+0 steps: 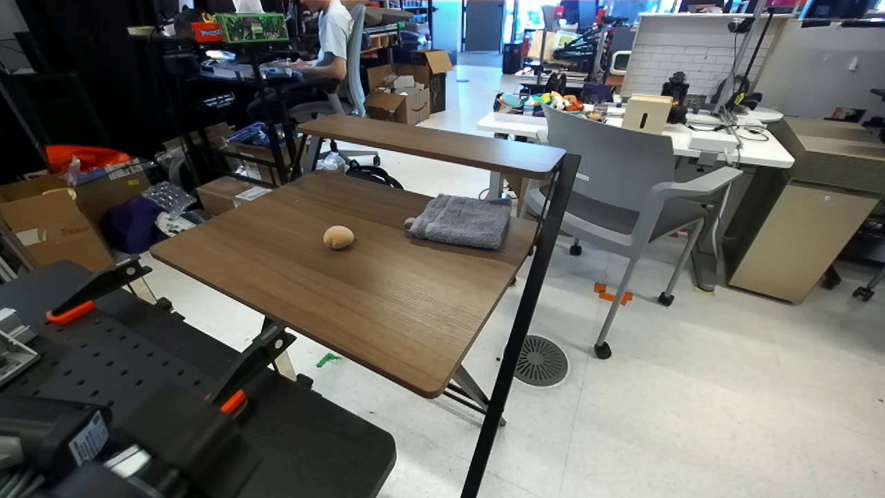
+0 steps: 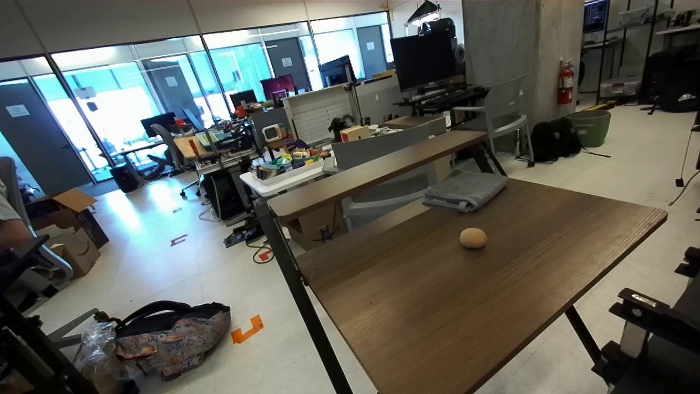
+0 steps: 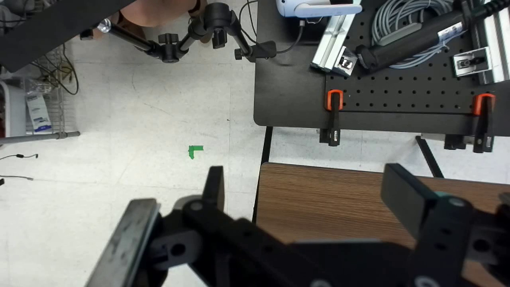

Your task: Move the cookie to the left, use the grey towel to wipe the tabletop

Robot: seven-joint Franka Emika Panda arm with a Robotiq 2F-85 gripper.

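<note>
In an exterior view, left to right on one brown surface (image 1: 387, 297): one round tan cookie (image 1: 339, 237), then, apart from it, one folded grey towel (image 1: 462, 221). In the wrist view, one gripper (image 3: 306, 189), spread wide.

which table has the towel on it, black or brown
The brown wooden table, where the folded grey towel lies along with the cookie; the black table instead has clamps on its edge.

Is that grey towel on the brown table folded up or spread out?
Folded. In both exterior views the grey towel lies as a compact, thick pad on the tabletop, with layers showing along its edge.
</note>
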